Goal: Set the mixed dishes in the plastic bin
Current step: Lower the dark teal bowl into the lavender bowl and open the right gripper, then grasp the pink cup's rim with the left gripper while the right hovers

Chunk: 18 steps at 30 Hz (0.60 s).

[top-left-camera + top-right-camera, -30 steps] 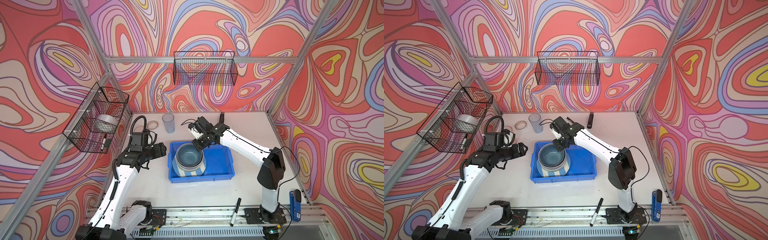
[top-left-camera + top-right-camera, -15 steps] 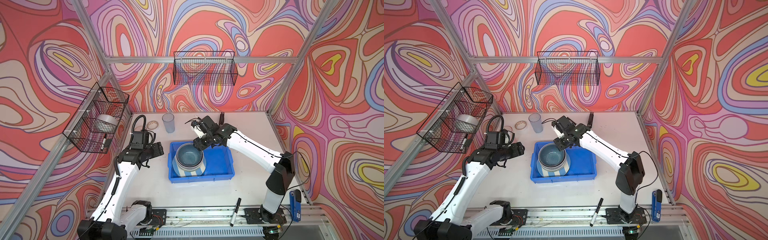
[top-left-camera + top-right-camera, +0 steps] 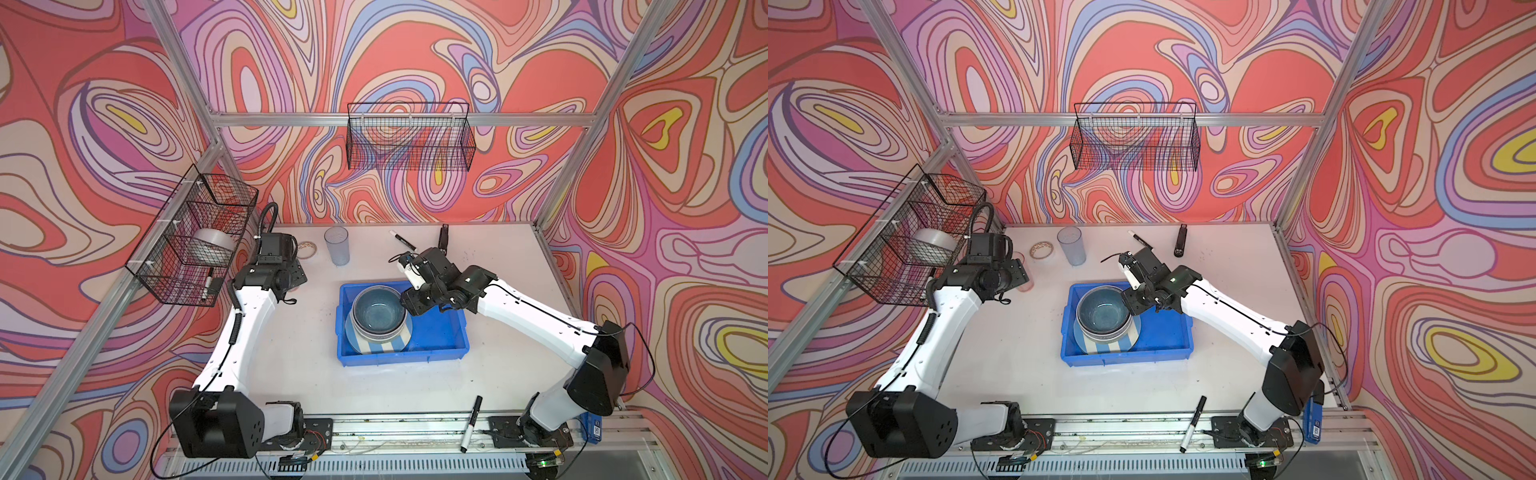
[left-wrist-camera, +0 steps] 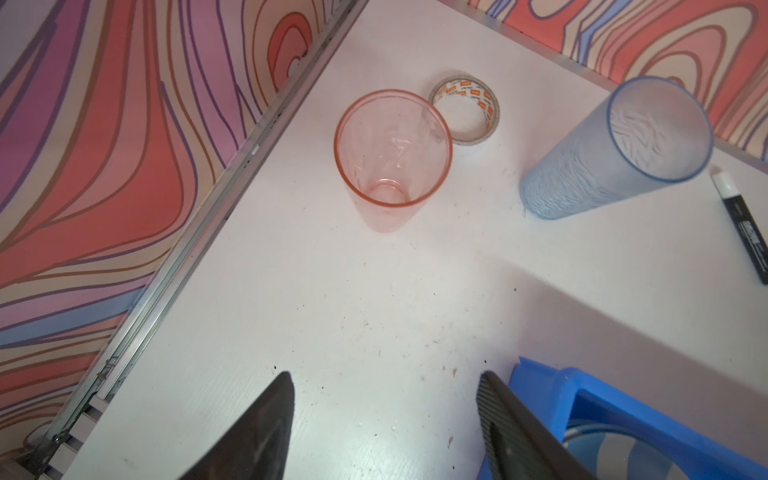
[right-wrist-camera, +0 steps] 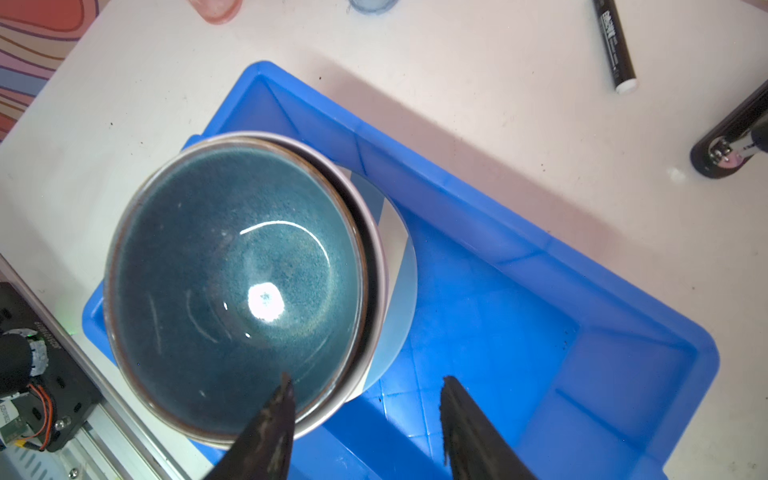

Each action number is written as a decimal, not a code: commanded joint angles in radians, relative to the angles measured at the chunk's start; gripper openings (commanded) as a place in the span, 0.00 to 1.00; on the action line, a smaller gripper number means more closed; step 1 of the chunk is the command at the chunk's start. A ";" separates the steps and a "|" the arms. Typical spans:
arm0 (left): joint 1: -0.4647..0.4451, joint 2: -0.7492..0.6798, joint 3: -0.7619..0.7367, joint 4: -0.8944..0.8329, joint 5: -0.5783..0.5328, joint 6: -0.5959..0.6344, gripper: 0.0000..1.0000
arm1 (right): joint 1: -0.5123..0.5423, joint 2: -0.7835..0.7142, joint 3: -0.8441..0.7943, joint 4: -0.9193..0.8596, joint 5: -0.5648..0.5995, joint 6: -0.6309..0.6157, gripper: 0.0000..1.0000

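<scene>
Looking down at the bench (image 3: 291, 332) and finding the plastic bin (image 3: 440, 332) about mid-bench, with a dark blue bowl (image 3: 378, 309) nested in a lavender bowl (image 5: 379, 257) on top of a blue-white striped plate (image 3: 380, 347), all piled at the bin's left end. Got the right hand (image 5: 365, 380) hanging over that stack's right edge, jaws apart, with one finger over the blue bowl's inside and the other over bare bin floor, gripping nothing. Can't tell if it's touching the rim. Got the left hand (image 4: 384, 374) off to the left of the bin, jaws wide apart too, empty, facing a pink tumbler (image 4: 392, 153) standing upright near the left wall. Also spotting a tape roll (image 4: 465, 112) just beside that one, plus a bluish tumbler (image 4: 602, 162), upright, and a marker (image 4: 744, 224) lying flat further right.
</scene>
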 commanded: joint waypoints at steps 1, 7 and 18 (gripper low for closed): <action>0.033 0.053 0.044 0.025 -0.054 -0.039 0.69 | 0.003 -0.064 -0.043 0.050 0.001 0.017 0.57; 0.081 0.178 0.111 0.037 -0.070 -0.032 0.65 | -0.001 -0.125 -0.123 0.082 -0.010 0.027 0.58; 0.100 0.303 0.132 0.139 -0.098 -0.037 0.61 | -0.006 -0.160 -0.201 0.116 -0.031 0.030 0.58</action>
